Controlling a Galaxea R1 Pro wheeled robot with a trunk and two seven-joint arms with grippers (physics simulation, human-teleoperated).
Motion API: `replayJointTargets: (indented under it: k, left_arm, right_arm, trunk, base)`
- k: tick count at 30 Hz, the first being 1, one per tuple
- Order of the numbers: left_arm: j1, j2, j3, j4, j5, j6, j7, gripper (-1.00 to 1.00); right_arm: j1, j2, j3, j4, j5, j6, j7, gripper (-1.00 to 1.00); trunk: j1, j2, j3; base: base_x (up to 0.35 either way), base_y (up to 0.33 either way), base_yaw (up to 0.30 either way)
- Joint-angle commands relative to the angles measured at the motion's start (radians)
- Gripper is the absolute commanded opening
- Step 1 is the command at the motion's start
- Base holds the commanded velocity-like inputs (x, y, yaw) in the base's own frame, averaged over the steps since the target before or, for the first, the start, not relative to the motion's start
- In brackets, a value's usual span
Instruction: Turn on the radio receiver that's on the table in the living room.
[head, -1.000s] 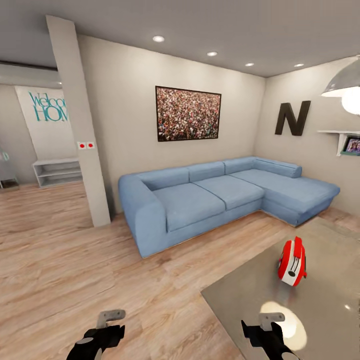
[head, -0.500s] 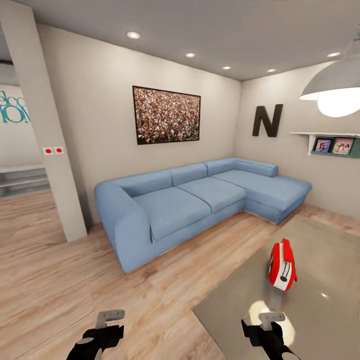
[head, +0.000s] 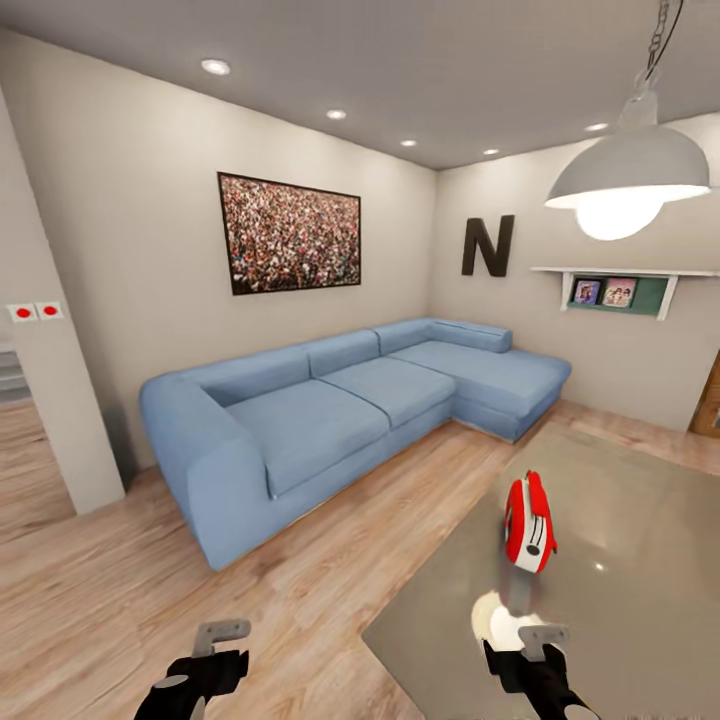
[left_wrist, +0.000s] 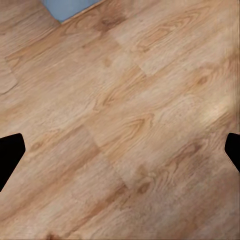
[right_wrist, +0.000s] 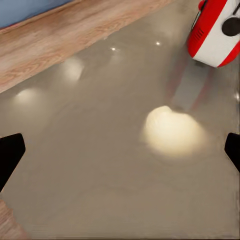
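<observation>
- The radio receiver (head: 528, 522) stands on my counter (head: 640, 600) at one o'clock.
- My right pincer (head: 530, 650) hangs wide over the counter, well short of it.
- My left pincer (head: 215, 650) gapes over the floor (head: 120, 590).
- The sofa (head: 330, 410) sits at eleven.

Bare glossy table (head: 640, 600) lies between the right hand (head: 530, 660) and the radio receiver (head: 528, 523) (nothing stands between).

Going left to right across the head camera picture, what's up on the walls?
Red wall switches → framed crowd picture → black letter N → shelf with small photos. The hanging lamp overlaps the shelf's span, so its place is left out.
</observation>
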Motion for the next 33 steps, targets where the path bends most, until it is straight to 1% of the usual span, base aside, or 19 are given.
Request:
replayJointTargets:
  k: [1,8,11,25,33]
  left_arm:
    - [0.0,0.0,0.0,0.0,0.0,0.0,0.0,1.0]
    - [0.0,-0.001,0.0,0.0,0.0,0.0,-0.001,1.0]
    - [0.0,0.0,0.0,0.0,-0.001,0.0,-0.001,1.0]
    - [0.0,0.002,0.0,0.0,-0.003,0.0,0.0,1.0]
    - [0.0,0.002,0.0,0.0,-0.003,0.0,0.0,1.0]
  right_arm:
    - [0.0,0.0,0.0,0.0,0.0,0.0,0.0,1.0]
    - [0.0,0.0,-0.001,0.0,0.0,0.0,0.0,1.0]
    - [0.0,0.0,-0.001,0.0,0.0,0.0,0.0,1.0]
    - [0.0,0.0,-0.001,0.0,0.0,-0.001,-0.002,1.0]
    - [0.0,0.0,-0.001,0.0,0.0,-0.001,-0.002,1.0]
  trunk:
    - [0.0,0.0,0.001]
    - [0.0,0.0,0.007]
    - [0.0,0.0,0.009]
    - [0.0,0.0,0.021]
    - [0.0,0.0,0.028]
  base:
    - [0.001,0.001,-0.255]
    - [0.0,0.0,-0.254]
    - [0.002,0.109,-0.254]
    - [0.122,0.289,-0.254]
    - [0.22,0.246,-0.252]
